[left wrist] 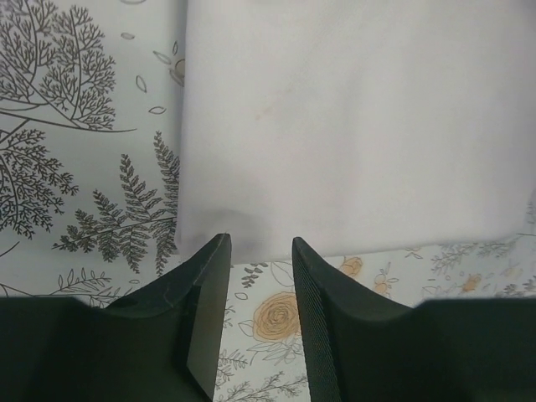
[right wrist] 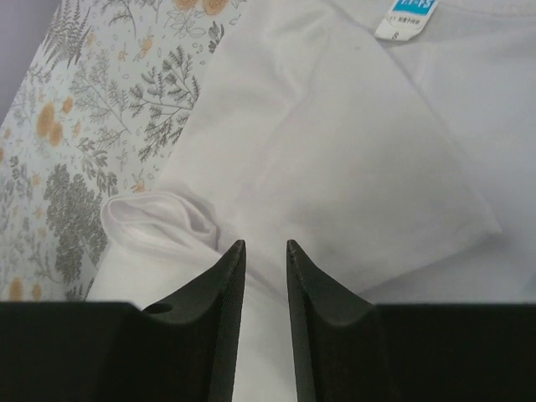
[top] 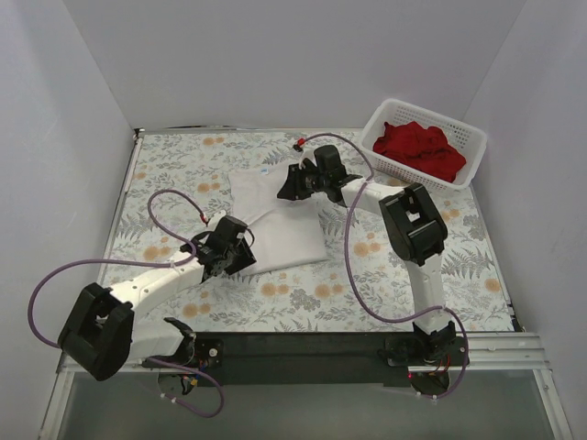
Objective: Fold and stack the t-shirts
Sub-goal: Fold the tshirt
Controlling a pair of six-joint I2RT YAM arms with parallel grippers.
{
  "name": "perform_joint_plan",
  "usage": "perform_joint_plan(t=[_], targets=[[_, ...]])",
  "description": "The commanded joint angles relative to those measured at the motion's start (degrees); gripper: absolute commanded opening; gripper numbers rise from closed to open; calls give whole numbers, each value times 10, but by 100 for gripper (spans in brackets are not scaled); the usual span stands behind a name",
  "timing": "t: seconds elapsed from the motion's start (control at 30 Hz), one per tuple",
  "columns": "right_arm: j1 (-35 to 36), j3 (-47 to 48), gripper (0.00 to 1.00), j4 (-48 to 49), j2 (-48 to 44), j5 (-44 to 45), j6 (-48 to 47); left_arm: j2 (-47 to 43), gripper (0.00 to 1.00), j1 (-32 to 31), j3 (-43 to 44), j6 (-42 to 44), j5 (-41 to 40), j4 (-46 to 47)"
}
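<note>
A white t-shirt (top: 280, 220) lies partly folded in the middle of the floral table. My left gripper (top: 244, 247) sits at its near-left corner, open; in the left wrist view the gripper (left wrist: 261, 243) has only tablecloth between its fingers, with the shirt's edge (left wrist: 352, 126) just beyond the tips. My right gripper (top: 286, 188) hovers over the shirt's far end, also open. The right wrist view has this gripper (right wrist: 265, 244) above a folded sleeve (right wrist: 335, 151), holding nothing. Deep red t-shirts (top: 419, 149) lie heaped in the basket.
The white lattice basket (top: 475, 145) stands at the far right corner. White walls close in the table on the left, back and right. A blue neck label (right wrist: 406, 17) shows on the shirt. Purple cables loop from both arms over the tablecloth (top: 303, 293).
</note>
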Motion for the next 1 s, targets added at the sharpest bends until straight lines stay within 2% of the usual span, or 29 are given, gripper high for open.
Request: perform_joint_plan(t=[0.0, 0.13, 0.4, 0.5, 0.77, 0.87, 0.97], targets=[[-9, -50, 33, 19, -94, -53, 26, -43, 35, 9, 24, -3, -27, 26], [-20, -121, 33, 22, -152, -66, 26, -4, 34, 26, 51, 16, -26, 54], [-34, -237, 33, 24, -241, -82, 4, 119, 27, 94, 128, 59, -18, 76], [-42, -254, 33, 24, -257, -83, 0, 154, 25, 122, 169, 71, -11, 81], [-62, -277, 33, 24, -265, -91, 1, 314, 25, 186, 295, 99, 31, 87], [-67, -275, 33, 25, -265, -96, 5, 338, 25, 205, 324, 97, 38, 80], [-77, -271, 33, 25, -263, -103, 19, 327, 27, 220, 328, 88, 41, 70]])
